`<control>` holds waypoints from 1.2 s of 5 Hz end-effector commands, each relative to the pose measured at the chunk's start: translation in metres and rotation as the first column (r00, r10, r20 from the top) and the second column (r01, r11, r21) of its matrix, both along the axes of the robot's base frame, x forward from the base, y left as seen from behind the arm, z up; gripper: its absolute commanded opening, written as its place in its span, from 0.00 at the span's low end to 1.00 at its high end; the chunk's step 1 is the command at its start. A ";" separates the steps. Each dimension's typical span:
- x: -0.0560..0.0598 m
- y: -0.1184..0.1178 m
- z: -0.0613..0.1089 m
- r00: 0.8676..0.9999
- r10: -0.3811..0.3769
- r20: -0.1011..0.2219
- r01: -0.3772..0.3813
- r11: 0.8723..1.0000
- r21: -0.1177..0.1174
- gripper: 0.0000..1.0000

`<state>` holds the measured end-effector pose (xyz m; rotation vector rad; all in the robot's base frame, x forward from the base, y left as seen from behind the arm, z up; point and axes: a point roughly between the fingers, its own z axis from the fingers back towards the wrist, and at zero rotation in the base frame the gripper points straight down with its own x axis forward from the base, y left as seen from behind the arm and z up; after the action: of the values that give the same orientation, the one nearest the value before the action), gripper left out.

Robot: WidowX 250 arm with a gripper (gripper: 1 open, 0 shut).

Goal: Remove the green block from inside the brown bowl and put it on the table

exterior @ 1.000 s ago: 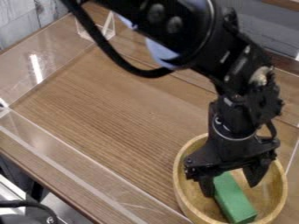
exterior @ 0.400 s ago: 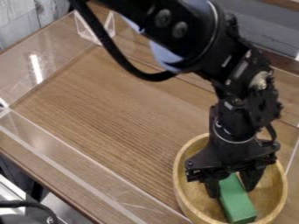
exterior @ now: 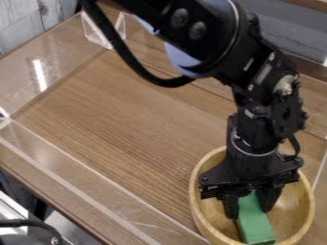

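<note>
One black cable (exterior: 29, 226) is seen at the lower left, looped near the clear wall (exterior: 76, 187). To the right, the table (exterior: 121, 120) is spread out in brown wood with straight grain, and a bright streak of glare is thrown on the clear surface at its left. Further right, the black arm (exterior: 220, 48) is reached down from the top, with round pale discs set in its joints (any lettering there is too small to be read). Under it the bowl (exterior: 200, 196), light tan and thick-rimmed, is placed at the lower right. Inside the bowl the block (exterior: 255, 226) is found, plain bright green, flat and elongated, its lower part exposed and its upper end partly hidden by the claw (exterior: 251, 202). The claw is closed on that upper end, one finger at each side.
</note>
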<state>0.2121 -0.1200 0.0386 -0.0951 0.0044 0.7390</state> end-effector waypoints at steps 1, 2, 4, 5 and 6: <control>0.008 -0.003 0.019 0.999 -0.006 0.042 0.007 1.000 -0.028 0.00; 0.007 -0.003 0.023 0.999 -0.019 0.035 0.020 0.999 -0.030 0.00; 0.006 -0.003 0.026 0.999 -0.029 0.029 0.030 0.999 -0.037 0.00; 0.005 0.005 0.039 0.999 -0.017 0.038 0.018 0.999 -0.036 0.00; 0.004 0.022 0.052 0.999 -0.003 0.046 0.004 1.000 -0.026 0.00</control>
<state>0.2058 -0.0952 0.0758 -0.0953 0.0207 0.7366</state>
